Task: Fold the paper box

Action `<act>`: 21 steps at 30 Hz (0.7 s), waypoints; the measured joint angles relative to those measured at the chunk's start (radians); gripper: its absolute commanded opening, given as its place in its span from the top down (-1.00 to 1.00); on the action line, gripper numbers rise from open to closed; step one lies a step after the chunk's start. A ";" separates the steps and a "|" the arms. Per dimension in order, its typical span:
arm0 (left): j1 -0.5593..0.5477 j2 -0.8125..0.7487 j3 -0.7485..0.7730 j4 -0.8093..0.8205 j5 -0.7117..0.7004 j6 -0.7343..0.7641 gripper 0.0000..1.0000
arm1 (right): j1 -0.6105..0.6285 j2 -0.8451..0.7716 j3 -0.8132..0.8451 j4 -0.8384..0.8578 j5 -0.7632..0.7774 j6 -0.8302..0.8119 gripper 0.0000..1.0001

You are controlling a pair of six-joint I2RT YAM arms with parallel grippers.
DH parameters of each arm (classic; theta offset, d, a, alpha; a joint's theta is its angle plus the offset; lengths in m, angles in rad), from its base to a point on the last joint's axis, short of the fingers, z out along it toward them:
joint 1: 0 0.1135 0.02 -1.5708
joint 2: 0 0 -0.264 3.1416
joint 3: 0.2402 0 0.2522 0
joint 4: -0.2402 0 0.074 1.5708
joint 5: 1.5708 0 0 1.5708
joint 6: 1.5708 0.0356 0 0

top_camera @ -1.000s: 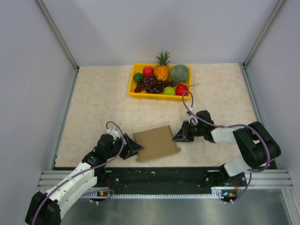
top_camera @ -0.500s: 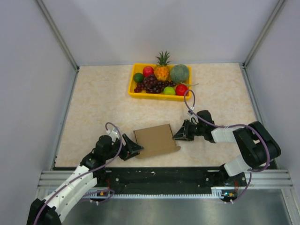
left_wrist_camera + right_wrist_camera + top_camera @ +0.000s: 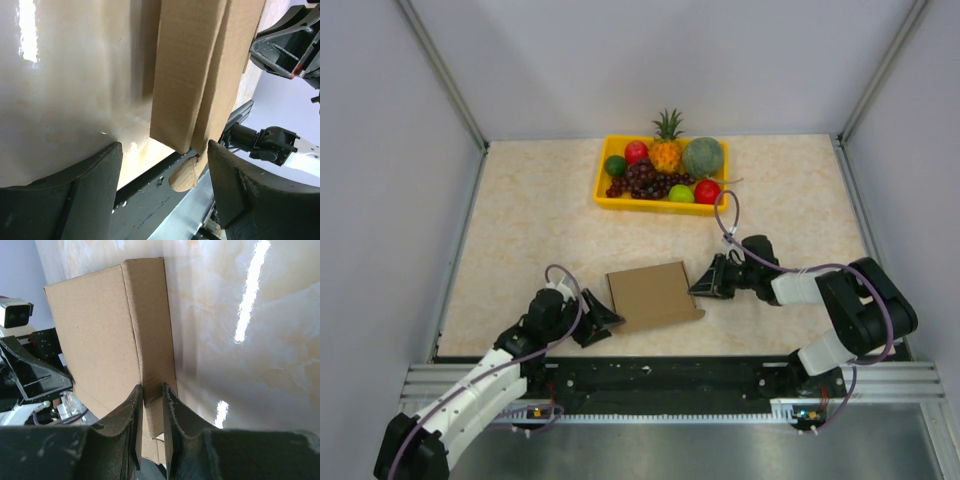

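Down at the bottom of the top view, the left hand [image 3: 603,320] sits low on the table [image 3: 520,220], its fingers spread wide. On its own wrist camera the two dark, matte fingers [image 3: 65,200] frame the near corner of the paper box [image 3: 653,295] without touching it.

The paper box sits in the lower middle of the frame, between the two hands. It's plain brown cardboard with a dull, fibrous surface, folded up into a shallow rectangular carton, lid face up. It is closed, so nothing inside can be seen. A small rounded tab [image 3: 185,175] pokes out at its near right corner. The edges are crisp and the creases straight.

Over on the right, the right hand [image 3: 705,283] meets the box's right side. Its wrist view shows the fingers nearly pressed together, pinching a thin cardboard edge between them, with the side panel rising just beyond.

The table is beige, marbled and glossy, and it catches bright streaks of light.

At the far side, upper middle of the frame, is a yellow plastic tray [image 3: 603,198], rectangular and well apart from the box. It's packed with fruit: a pineapple [image 3: 666,152], a round green melon [image 3: 703,157], a red apple [image 3: 636,152], a dark green fruit [image 3: 615,165], a bunch of dark grapes [image 3: 642,178], a lime-green fruit [image 3: 681,193] and another red fruit [image 3: 708,191].
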 measured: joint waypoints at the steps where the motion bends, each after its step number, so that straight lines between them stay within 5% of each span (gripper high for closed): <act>1: 0.000 0.014 0.000 0.020 -0.003 -0.002 -0.50 | -0.001 0.000 0.000 0.003 0.000 0.000 0.66; 11: 0.000 0.219 0.000 0.272 -0.050 -0.040 -0.46 | -0.004 0.006 -0.005 0.023 -0.007 0.000 0.66; 21: -0.006 0.352 0.000 0.467 -0.014 -0.090 -0.13 | -0.005 0.006 -0.006 0.029 -0.007 0.000 0.62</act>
